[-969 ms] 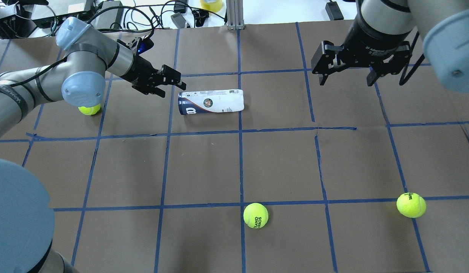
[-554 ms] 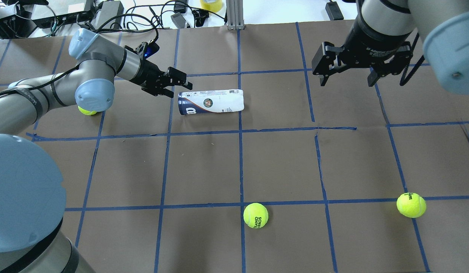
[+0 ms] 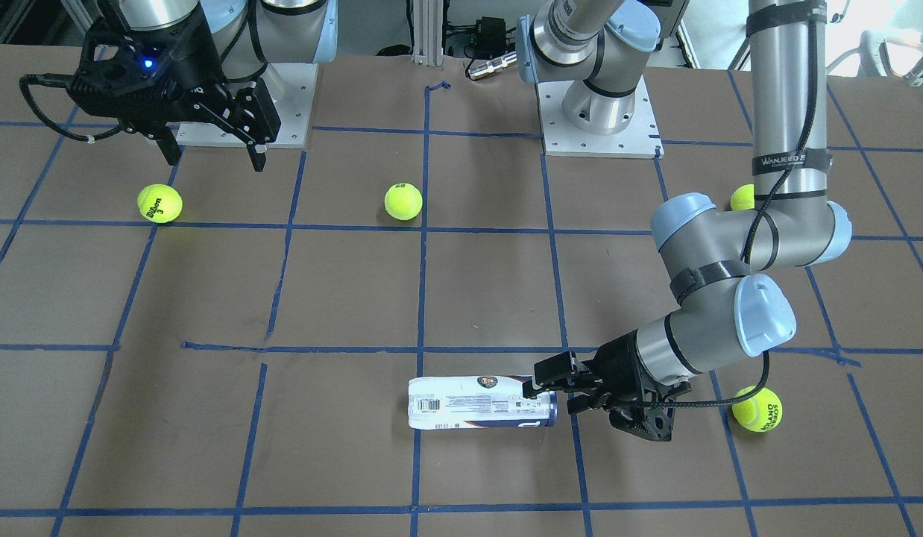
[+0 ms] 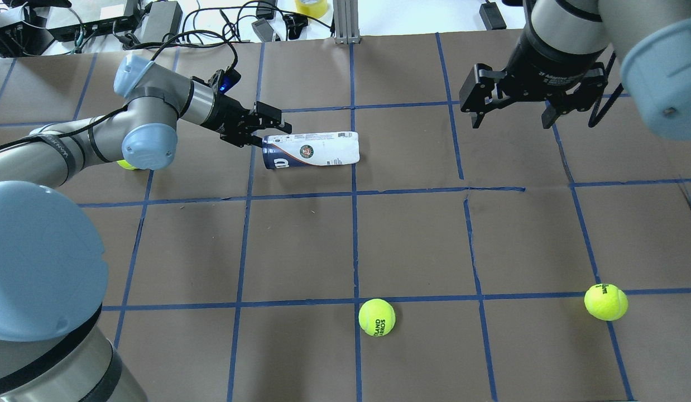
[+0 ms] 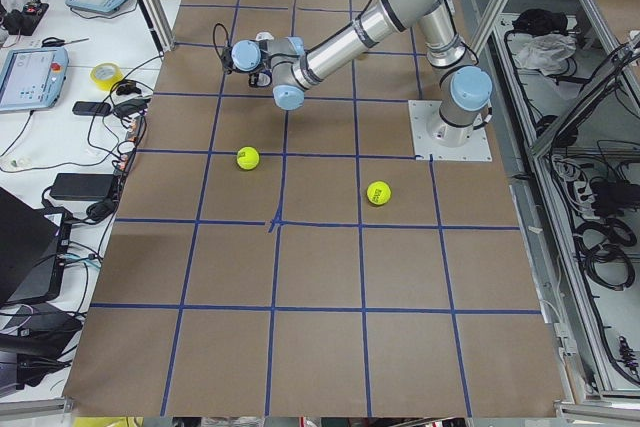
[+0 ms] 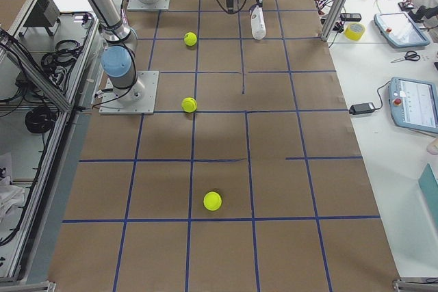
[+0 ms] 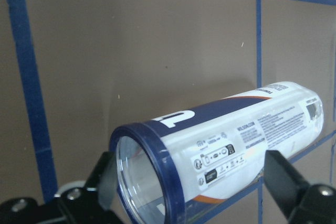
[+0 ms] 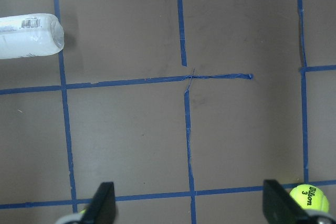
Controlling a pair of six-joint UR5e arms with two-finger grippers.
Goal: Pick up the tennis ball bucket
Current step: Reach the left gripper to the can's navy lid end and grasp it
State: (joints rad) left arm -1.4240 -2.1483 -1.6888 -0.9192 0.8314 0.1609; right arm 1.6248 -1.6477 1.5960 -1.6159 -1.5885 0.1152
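Flanking tennis ball bucket (image 7: 236, 137): left hand (image 4: 271, 135) wide | wrist view alone shows clear end

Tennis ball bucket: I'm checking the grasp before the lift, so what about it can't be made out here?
Left wrist view: the left claw's fingertips are in view, but contact with the tennis ball bucket is unclear.
Exterior left view: the bucket does not show, seemingly behind the left arm's wrist.
Overhead view: one tennis ball is mostly hidden by the left arm's elbow.
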